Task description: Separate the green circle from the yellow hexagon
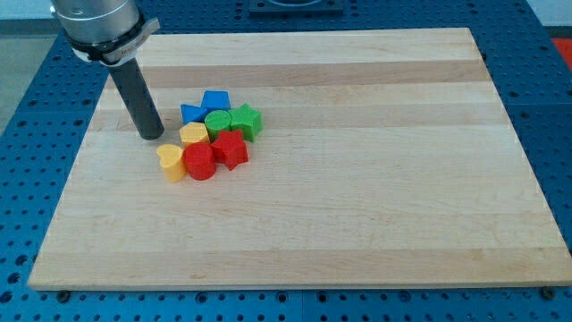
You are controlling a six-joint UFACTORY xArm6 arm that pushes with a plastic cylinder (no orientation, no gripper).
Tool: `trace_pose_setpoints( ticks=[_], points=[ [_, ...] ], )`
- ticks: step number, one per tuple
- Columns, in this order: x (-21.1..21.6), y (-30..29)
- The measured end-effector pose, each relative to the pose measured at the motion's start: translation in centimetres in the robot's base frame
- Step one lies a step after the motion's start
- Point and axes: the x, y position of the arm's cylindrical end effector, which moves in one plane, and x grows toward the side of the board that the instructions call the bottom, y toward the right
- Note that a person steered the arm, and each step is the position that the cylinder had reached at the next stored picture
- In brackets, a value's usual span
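Observation:
The green circle (219,122) sits in a tight cluster of blocks at the board's upper left. The yellow hexagon (194,135) touches it on its lower left. My tip (152,136) rests on the board just left of the cluster, a short gap from the yellow hexagon and the blue triangle (190,114). The rod rises up and to the left from the tip.
Other cluster blocks: a blue block (215,101) at the top, a green star (246,120) at right, a red star (231,149), a red block (199,163) and a yellow heart (171,162) at the bottom left. The wooden board (357,179) lies on a blue perforated table.

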Motion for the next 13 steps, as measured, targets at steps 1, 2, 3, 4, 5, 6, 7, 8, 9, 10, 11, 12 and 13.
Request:
trace_pose_setpoints(
  ticks=[1,2,3,4,5,6,7,8,9,10,11,12,13],
  points=[
    [0.0,0.0],
    [0.0,0.1],
    [-0.2,1.0],
    [-0.2,1.9],
    [-0.2,3.2],
    [-0.2,5.5],
    [-0.2,6.8],
    [-0.2,8.8],
    [-0.2,10.0],
    [-0.2,10.7],
    [-1.0,10.3],
    [-2.1,8.9],
    [-2.3,7.1]
  ],
)
